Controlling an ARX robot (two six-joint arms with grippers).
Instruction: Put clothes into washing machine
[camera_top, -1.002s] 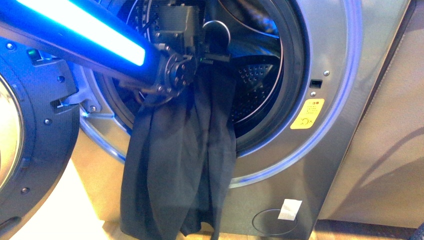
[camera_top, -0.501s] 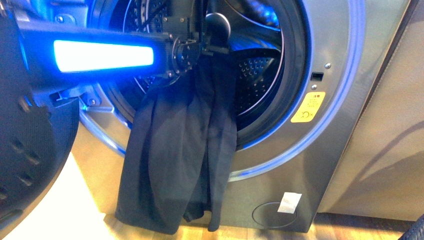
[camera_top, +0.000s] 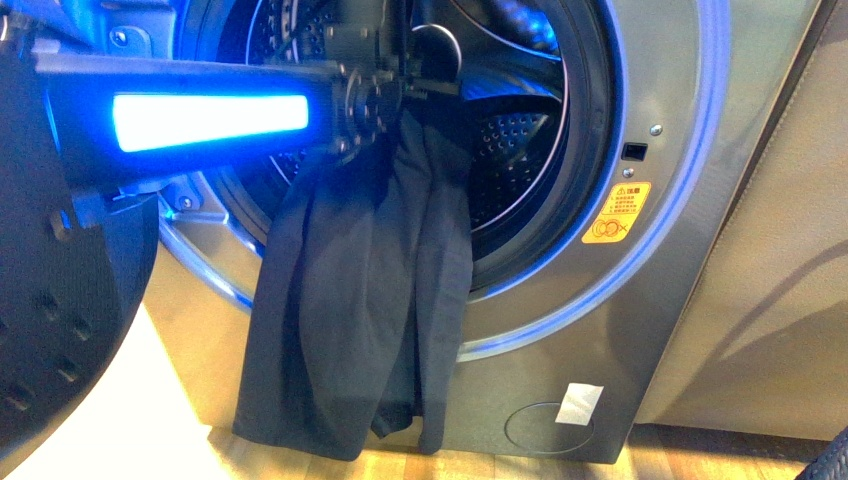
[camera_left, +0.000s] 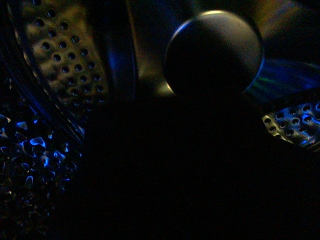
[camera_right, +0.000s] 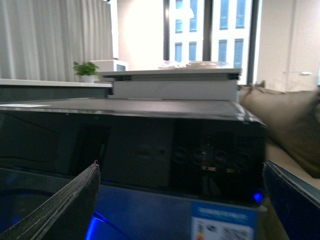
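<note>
Left gripper (camera_top: 425, 75): reaches into the porthole of the washing machine (camera_top: 650, 300); the jaws are masked by wrist hardware and cloth, so whether they grip cannot be told.
Clothes (camera_top: 360, 300): top edge bunched at the left gripper just inside the opening; the rest hangs over the near rim and down the machine front, almost to the floor (camera_top: 300, 468).
Left wrist view: mostly dark; perforated drum (camera_left: 60, 55) wall and a round dark knob (camera_left: 215, 52) show, with black cloth filling the lower frame.
Right gripper (camera_right: 180, 205): fingers spread wide, holding nothing, facing the machine's top panel.
Garment appearance: plain, very dark, soft vertical folds.
</note>
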